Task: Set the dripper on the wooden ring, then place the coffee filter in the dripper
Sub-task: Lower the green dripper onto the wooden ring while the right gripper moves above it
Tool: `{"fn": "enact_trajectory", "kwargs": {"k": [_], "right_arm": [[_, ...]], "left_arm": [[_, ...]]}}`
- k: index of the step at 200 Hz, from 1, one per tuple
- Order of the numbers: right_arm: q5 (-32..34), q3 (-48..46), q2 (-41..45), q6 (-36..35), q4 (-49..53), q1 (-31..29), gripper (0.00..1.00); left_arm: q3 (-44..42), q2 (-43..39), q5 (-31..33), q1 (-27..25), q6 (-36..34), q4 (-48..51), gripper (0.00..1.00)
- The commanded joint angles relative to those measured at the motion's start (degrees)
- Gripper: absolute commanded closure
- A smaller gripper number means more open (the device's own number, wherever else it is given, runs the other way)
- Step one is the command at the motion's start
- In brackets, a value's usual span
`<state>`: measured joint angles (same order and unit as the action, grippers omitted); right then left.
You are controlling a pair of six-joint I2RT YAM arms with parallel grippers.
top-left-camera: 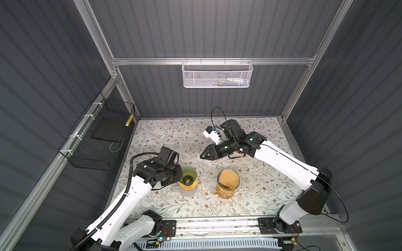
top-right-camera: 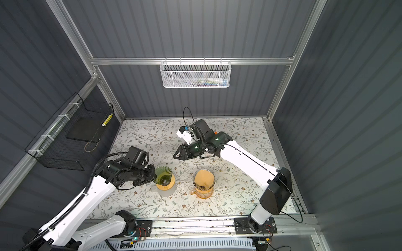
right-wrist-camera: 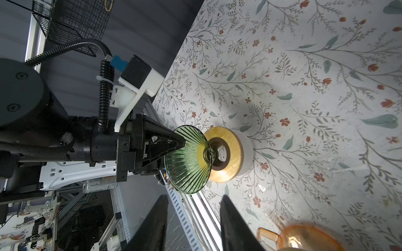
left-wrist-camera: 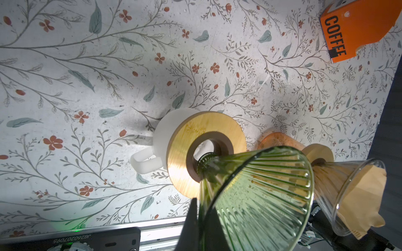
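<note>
- Left gripper: jaws pressed together on the rim of the green dripper, pinching the glass wall.
- The green dripper sits in a wooden ring on top of a white mug (mug handle shows in the left wrist view). Its cone looks tilted on the ring, and no paper shows inside it.
- Coffee filter: brown paper, sitting inside the clear dripper, with its crumpled edge sticking out past the rim.
- The clear dripper rests on an orange carafe, just beside the mug, on the floral table.
- Right gripper: jaws spread, nothing between them. It hangs over the table behind both drippers, well apart from the filter.
- Orange coffee box lies at the frame edge in the left wrist view.
</note>
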<state>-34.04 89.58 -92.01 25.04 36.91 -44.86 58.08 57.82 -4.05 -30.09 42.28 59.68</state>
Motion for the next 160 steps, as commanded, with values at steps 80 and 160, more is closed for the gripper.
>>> {"fn": "enact_trajectory", "kwargs": {"k": [80,160], "right_arm": [[1.0,1.3,-0.4,-0.8,0.6,-0.5,0.58],[2.3,2.2,-2.2,-1.8,2.3,-1.9,0.59]], "left_arm": [[-2.3,1.3,0.5,-0.3,-0.6,-2.9,1.00],[-4.9,-0.2,1.1,-0.3,-0.2,-1.9,1.00]]}}
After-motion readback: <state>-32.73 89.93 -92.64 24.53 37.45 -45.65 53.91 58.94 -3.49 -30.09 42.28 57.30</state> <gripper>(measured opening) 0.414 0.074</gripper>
